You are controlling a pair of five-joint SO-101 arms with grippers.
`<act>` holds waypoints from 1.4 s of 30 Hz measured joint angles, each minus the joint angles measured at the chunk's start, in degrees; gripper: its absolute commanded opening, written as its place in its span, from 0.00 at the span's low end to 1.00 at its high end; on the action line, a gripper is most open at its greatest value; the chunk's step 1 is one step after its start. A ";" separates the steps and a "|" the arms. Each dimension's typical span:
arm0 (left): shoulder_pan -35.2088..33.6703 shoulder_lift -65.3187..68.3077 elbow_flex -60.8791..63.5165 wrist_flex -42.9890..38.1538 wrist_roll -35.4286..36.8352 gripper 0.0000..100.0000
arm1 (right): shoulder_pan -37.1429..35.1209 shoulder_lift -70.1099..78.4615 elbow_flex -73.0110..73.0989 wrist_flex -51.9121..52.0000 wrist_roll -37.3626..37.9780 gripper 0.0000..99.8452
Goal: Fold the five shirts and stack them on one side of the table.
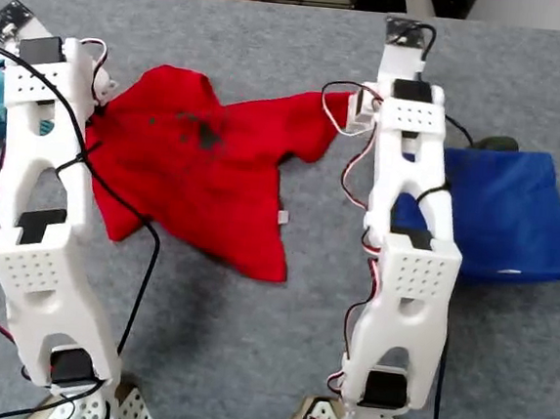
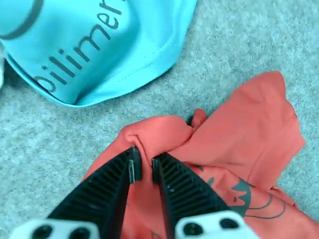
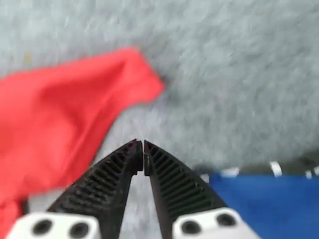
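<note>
A grey, carpet-like tabletop point(image 1: 247, 364) is seen from above, with two white robot arms reaching from its near edge toward its far edge.

A red shirt point(image 1: 205, 174) lies unfolded and rumpled between the arms, in the far half of the tabletop and closer to the left edge than the right. One sleeve stretches toward the right arm point(image 1: 406, 230), and the hem trails toward the near edge. A dark print point(image 1: 204, 129) marks the chest, and a small white tag point(image 1: 282, 217) shows at the hem.

A blue shirt point(image 1: 515, 210) lies folded into a neat rectangle by the right edge, partly tucked under the right arm. A light turquoise shirt point(image 2: 99, 45) with dark lettering sits bunched at the left edge, beside the left arm point(image 1: 41, 198) and just apart from the red shirt.

The left tool point(image 2: 144, 162) is down on the red shirt's edge nearest the left side. Its two black ribbed fingers are drawn almost together, and a raised ridge of red cloth is gathered and pinched at their tips.

The right tool point(image 3: 139, 149) hangs over bare grey surface with its fingers pressed together and nothing between them. The end of the red sleeve is near it on one side and the blue shirt's edge on the other.
</note>
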 measured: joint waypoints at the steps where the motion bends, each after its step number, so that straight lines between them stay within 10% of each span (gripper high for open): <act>1: 0.18 0.00 0.00 0.00 -0.35 0.02 | 0.00 -0.70 -0.35 2.55 0.53 0.01; 14: 3.78 0.00 -3.43 3.34 -6.24 0.12 | -0.35 -11.69 -3.25 29.27 7.82 0.01; 25: 8.62 -0.09 -24.70 20.48 -1.49 0.24 | -0.53 -15.74 -2.99 31.12 8.97 0.01; 42: 31.74 1.58 17.85 3.78 3.78 0.24 | 1.23 -17.41 -2.99 31.21 8.97 0.01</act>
